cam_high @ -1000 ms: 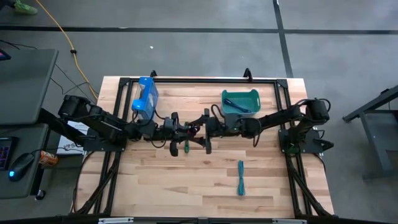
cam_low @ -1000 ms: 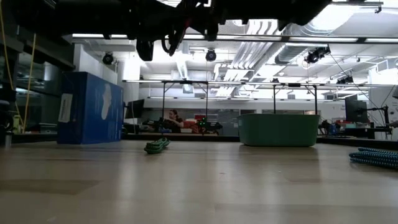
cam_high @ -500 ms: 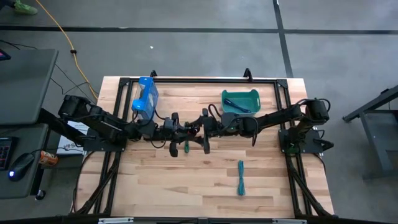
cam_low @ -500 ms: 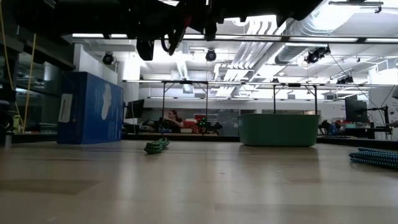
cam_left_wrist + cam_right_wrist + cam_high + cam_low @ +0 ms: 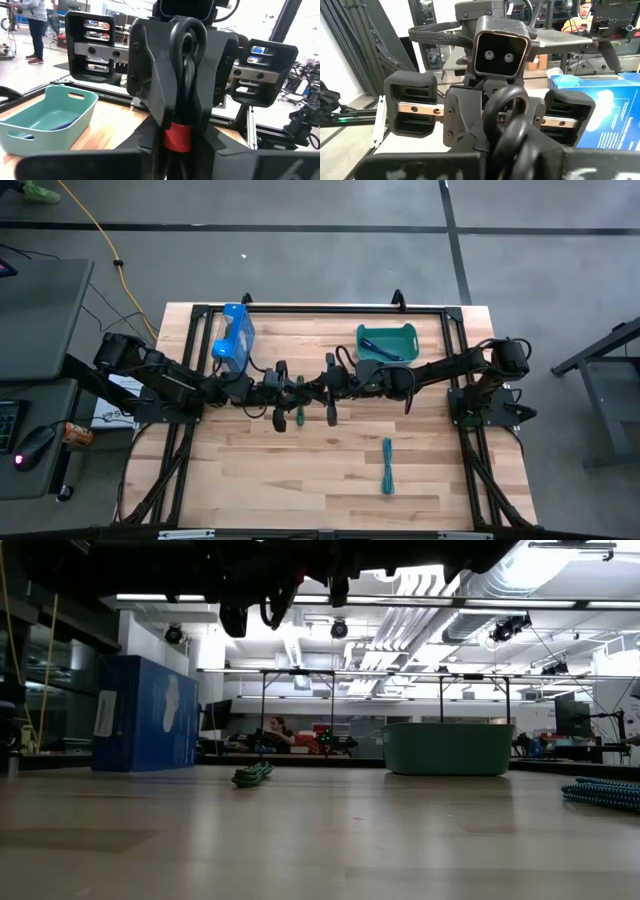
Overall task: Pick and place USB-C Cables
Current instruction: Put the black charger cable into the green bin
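Both arms meet above the table's middle. My left gripper (image 5: pixel 298 388) and my right gripper (image 5: pixel 326 386) face each other, both shut on the red-and-black USB-C cable (image 5: pixel 184 75), held high over the wood. A green cable (image 5: pixel 299 417) lies on the table right under them. A teal cable (image 5: pixel 387 465) lies toward the near edge. In the teal bin (image 5: pixel 386 343) at the far right, a dark blue cable (image 5: pixel 384 351) rests on the floor. My left gripper holds the bundle between its two fingers, level, coming from the table's left. The looped black end (image 5: pixel 512 117) sticks out past the fingers, clear of the table. My right gripper pinches that looped end (image 5: pixel 186 55) between its two fingers (image 5: pixel 145 75), level, from the table's right. The red band (image 5: pixel 177 137) sits between the two grippers.
A bright blue box (image 5: pixel 234 335) stands at the far left of the table. The black frame rail (image 5: pixel 320 308) runs along the far edge. Bare wood lies between the green cable and the near edge. A person (image 5: pixel 35 25) stands in the room beyond.
My right gripper has crept toward the table's left, closer to my left gripper; the red patch of cable that showed between them from above is now covered. The cable stays high above the table.
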Controlling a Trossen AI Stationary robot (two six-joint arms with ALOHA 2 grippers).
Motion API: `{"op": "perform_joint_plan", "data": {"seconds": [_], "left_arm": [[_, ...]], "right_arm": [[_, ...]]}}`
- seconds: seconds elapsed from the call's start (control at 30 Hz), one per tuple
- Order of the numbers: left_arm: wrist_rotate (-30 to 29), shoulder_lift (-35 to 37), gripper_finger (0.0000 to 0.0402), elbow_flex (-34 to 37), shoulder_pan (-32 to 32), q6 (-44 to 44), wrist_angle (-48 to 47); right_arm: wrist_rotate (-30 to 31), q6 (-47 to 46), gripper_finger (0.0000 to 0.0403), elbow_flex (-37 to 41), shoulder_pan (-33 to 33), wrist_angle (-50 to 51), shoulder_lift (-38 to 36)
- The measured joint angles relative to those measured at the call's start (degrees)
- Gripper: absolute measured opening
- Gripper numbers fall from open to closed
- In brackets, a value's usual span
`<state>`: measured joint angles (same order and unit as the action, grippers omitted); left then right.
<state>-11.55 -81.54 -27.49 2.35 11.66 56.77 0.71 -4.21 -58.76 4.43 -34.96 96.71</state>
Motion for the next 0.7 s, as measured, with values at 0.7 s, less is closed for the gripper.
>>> {"op": "perform_joint_plan", "data": {"seconds": [0.7], "left_arm": [[8.36,1.27,0.0215,-0.09,-0.54,1.54,-4.61]], "right_arm": [[-0.35,-0.78,0.0032,0.02,0.07,4.46,-1.42]]}}
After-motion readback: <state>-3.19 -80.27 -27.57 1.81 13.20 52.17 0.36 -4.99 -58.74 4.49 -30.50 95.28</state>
